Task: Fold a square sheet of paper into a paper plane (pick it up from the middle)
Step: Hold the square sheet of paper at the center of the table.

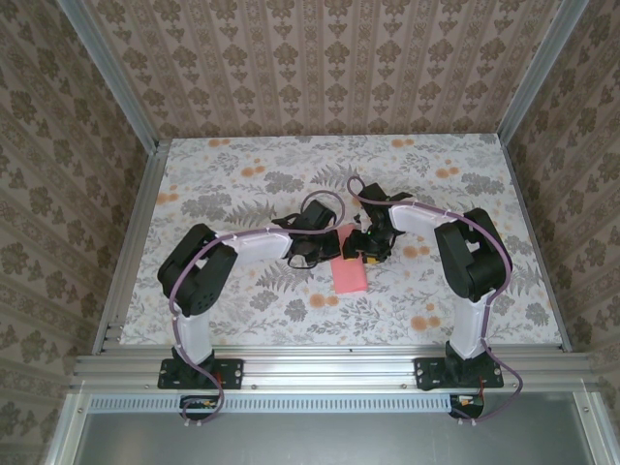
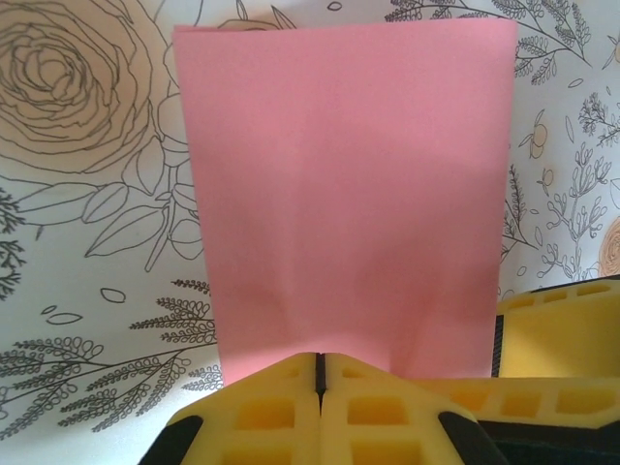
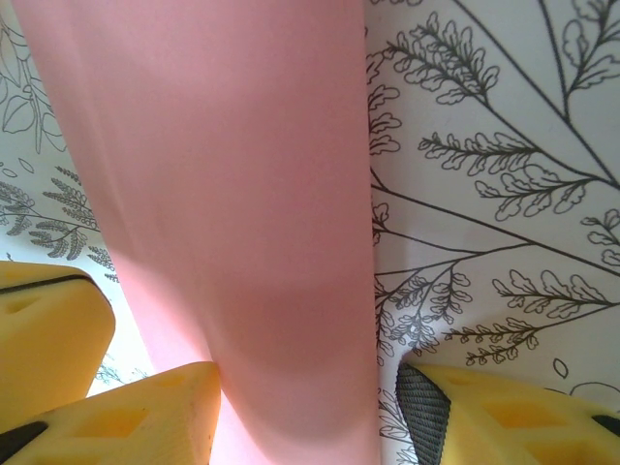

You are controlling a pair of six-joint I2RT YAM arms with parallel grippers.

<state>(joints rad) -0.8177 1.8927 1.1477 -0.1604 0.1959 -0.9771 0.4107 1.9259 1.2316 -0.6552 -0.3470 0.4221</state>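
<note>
The paper (image 1: 350, 276) lies on the tabletop (image 1: 484, 174), about midway between the left and right edges and nearer the near edge than the far one. It appears as a plain pink rectangle with straight, clean edges, and its far end is partly covered by the two hands.

Left hand (image 2: 320, 373): closed. The two yellow fingers meet with no gap. The tips sit at the middle of one edge of the paper. It cannot be told whether that edge is pinched between them.

Right hand (image 3: 310, 387): open. The fingers stand apart and straddle one side edge of the paper. One finger (image 3: 145, 412) is over the paper. The other sits just beside that edge, with a strip of printed tabletop showing between them.

The two hands are just beside each other over the paper's far end.
</note>
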